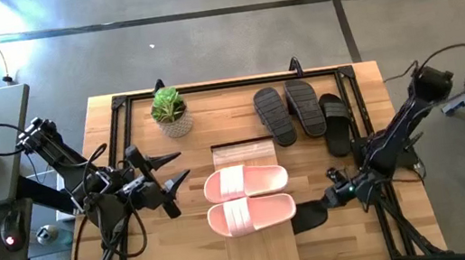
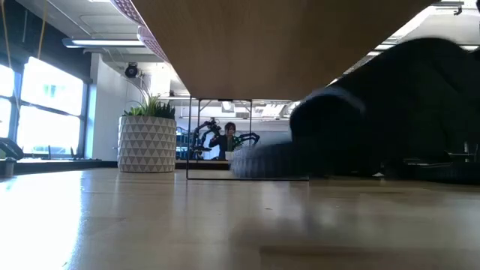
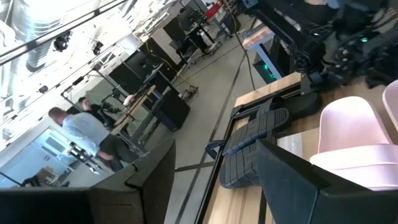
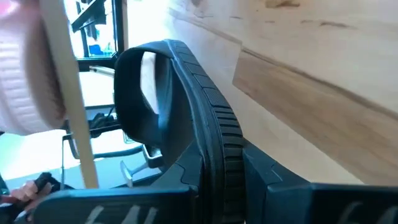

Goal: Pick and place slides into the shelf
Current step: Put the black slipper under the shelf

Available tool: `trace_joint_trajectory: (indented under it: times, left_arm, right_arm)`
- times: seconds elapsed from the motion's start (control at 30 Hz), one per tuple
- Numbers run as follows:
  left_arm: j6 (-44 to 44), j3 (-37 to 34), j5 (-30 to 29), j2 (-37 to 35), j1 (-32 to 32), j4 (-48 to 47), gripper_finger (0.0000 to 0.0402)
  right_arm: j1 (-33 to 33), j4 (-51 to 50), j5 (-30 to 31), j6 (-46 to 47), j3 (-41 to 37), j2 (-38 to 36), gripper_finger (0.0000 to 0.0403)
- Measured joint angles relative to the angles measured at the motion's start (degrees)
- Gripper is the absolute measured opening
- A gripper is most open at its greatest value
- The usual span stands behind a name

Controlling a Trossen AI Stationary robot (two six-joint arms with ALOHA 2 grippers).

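Note:
The shelf (image 1: 264, 253) stands mid-table, and the pale pink pair (image 1: 249, 199) lies side by side on its plank top. Three black slides (image 1: 304, 106) lie on the table near the far edge. My right gripper (image 1: 331, 196) is just right of the shelf, low over the table, shut on a fourth black slide (image 1: 310, 216), which shows large in the low view (image 2: 390, 105) beside the plank's underside (image 2: 262, 45). My left gripper (image 1: 175, 172) hovers left of the shelf, open and touching nothing. Its wrist view shows the pink slides (image 3: 354, 137). My right gripper pinches the black slide's ribbed sole (image 4: 214, 155) at one end between its two fingers, slanting down from the table's right. The slide is held roughly flat, sole down, with the strap (image 4: 134, 93) arching upward and its free end pointing at the shelf. Whether it touches the table I cannot tell.
A potted plant (image 1: 171, 111) stands at the far left of the table; its white pot (image 2: 146, 142) shows in the low view. A black frame rail (image 1: 235, 84) runs round the tabletop. Bare wood lies left of the shelf (image 1: 172, 248). People work in the room beyond.

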Motion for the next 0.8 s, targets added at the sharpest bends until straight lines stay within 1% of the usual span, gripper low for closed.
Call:
trace_joint_trajectory:
  times: [0.23,0.47,0.63,0.8]
  left_arm:
    - [0.00,0.00,-0.51,0.00,0.00,0.00,0.0204]
    - [0.00,0.00,-0.50,0.00,0.00,0.01,0.0204]
    - [0.00,0.00,-0.49,0.00,0.00,0.00,0.0204]
    - [0.00,0.00,-0.50,0.00,0.00,0.00,0.0204]
  right_arm:
    - [1.78,12.10,1.45,1.76,3.87,16.43,0.0036]
    - [2.30,23.77,1.48,1.49,9.87,30.25,0.0036]
    - [2.28,27.74,3.10,1.16,16.08,37.85,0.0036]
    - [2.71,27.75,8.36,1.32,22.08,42.89,0.0036]
